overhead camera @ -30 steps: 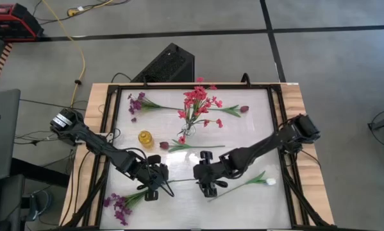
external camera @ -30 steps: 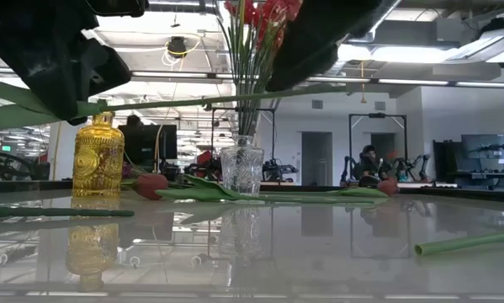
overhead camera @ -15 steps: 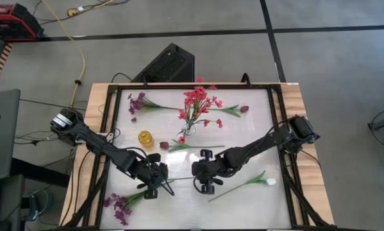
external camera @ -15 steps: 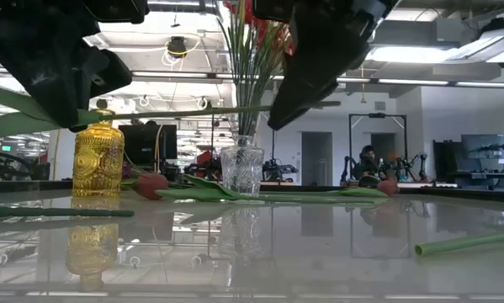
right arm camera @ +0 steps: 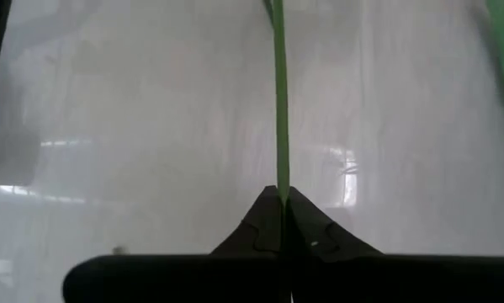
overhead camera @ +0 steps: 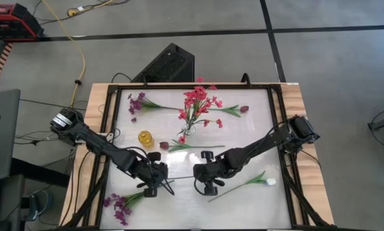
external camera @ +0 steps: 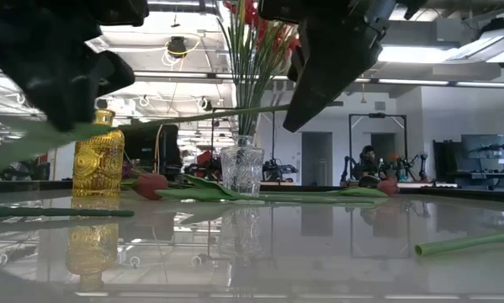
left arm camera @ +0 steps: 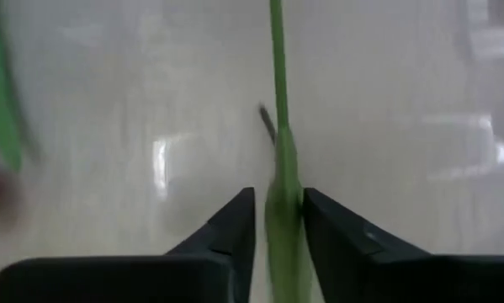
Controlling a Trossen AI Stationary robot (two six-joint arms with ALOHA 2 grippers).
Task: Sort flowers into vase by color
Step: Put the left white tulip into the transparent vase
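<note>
A tulip (overhead camera: 118, 205) on a long green stem (overhead camera: 179, 178) spans the gap between my grippers near the table's front. My left gripper (overhead camera: 154, 184) stands open around the stem's leafy part. My right gripper (overhead camera: 198, 179) is shut on the stem's bare free end. A clear glass vase (overhead camera: 187, 131) at the table's middle holds several red flowers (overhead camera: 198, 101). A small yellow vase (overhead camera: 145, 137) stands to its left. My left gripper has its fingers slightly apart around the leafy part of the stem. That part (left arm camera: 283, 202) lies against one finger (left arm camera: 312, 220), with a sliver of gap at the other. My right gripper pinches the stem's bare free end (right arm camera: 279, 187) between its two fingertips. It comes from the table's right, slanting down, fingers along the stem. The stem is lifted clear of the table, its flower end sagging.
A purple flower (overhead camera: 138, 102) lies at the far left and another at the near left. A maroon bud (overhead camera: 244, 109) lies at the far right and another (overhead camera: 165, 145) in front of the glass vase. A white-bud stem (overhead camera: 249, 183) lies just right of my right gripper. A black frame (overhead camera: 278, 128) rims the table.
My right gripper has come down from above the stem to its free end and has taken hold of it. The stem's leafy end by my left gripper has dropped, so the stem now slants down toward the table's left.
</note>
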